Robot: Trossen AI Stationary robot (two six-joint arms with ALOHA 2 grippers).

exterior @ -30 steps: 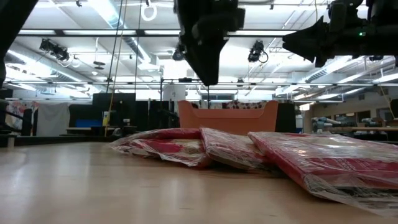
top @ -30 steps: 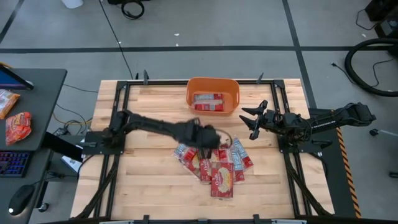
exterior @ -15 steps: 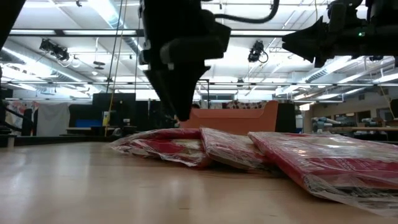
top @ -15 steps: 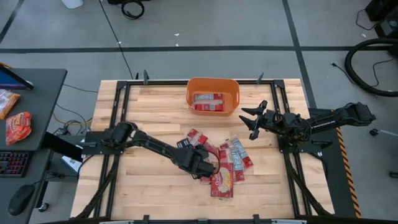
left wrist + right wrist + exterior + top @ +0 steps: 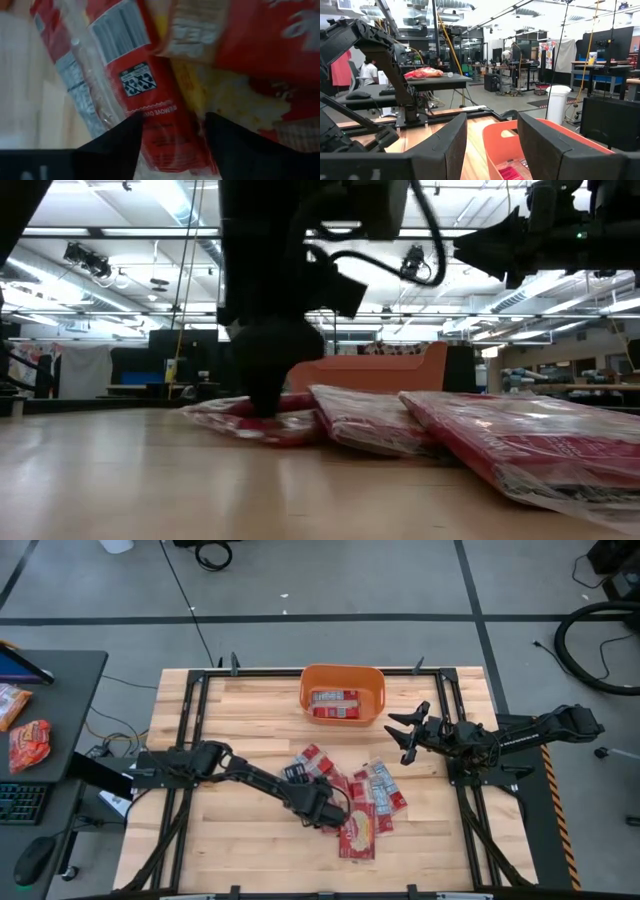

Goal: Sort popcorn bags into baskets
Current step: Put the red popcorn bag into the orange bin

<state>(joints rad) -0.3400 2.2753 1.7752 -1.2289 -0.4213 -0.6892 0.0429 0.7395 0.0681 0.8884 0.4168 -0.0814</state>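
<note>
Left pincer (image 5: 325, 810) low on pile of popcorn bags (image 5: 352, 802) mid-table, fingers (image 5: 115, 145) spread either side of glossy crinkled red packet (image 5: 150, 105). Bags flat, rectangular, cream panels. Orange plastic basket (image 5: 343, 674), rounded corners, at table's far edge, holds packets. Right pincer (image 5: 403, 730) raised beside basket, fingers spread, empty. Table (image 5: 240, 720) pale wood planks.

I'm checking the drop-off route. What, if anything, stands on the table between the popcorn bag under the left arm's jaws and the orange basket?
Only other bags in the pile. The left gripper is down on a popcorn bag in the pile, jaws open astride it. Bare wooden table lies between the pile and the orange basket. The right gripper waits off to the side.
</note>
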